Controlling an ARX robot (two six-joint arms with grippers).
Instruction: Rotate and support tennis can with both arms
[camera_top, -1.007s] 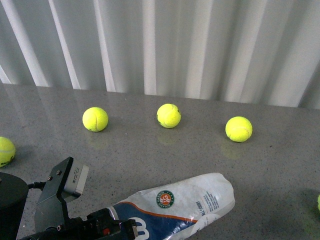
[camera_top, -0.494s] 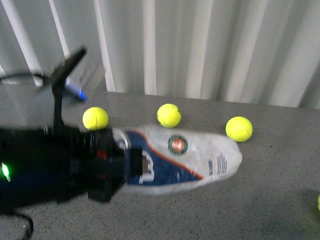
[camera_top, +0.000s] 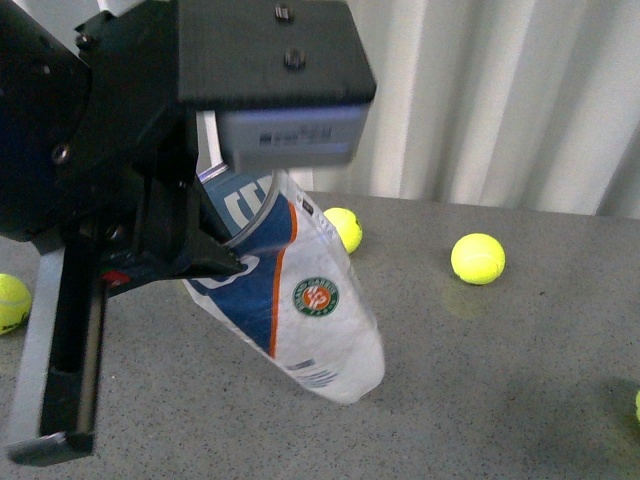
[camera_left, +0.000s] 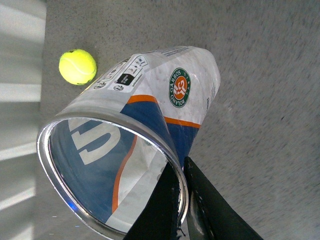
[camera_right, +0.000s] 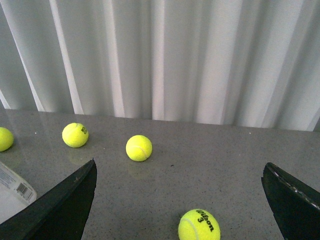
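The tennis can (camera_top: 300, 300), a clear tube with a navy, white and orange label and a round red-green logo, hangs tilted in the front view, its closed end low near the table (camera_top: 500, 400). My left gripper (camera_top: 225, 262) is shut on it from the upper left. In the left wrist view the left gripper (camera_left: 181, 175) pinches the can's (camera_left: 165, 95) metal rim, one finger inside the open mouth and one outside. My right gripper (camera_right: 180, 165) stands open over the table, nothing between its fingers. A corner of the can (camera_right: 12, 192) shows at the edge of that view.
Yellow-green tennis balls lie loose on the grey table: one (camera_top: 478, 258) at the right, one (camera_top: 345, 228) partly behind the can, one (camera_top: 10, 302) at the left edge. Another ball (camera_right: 199, 226) lies just below the right gripper's gap. A white curtain (camera_top: 500, 100) hangs behind the table.
The left arm has lifted the can off its low lying pose and swung it, so the open end is now up and the closed end points down.
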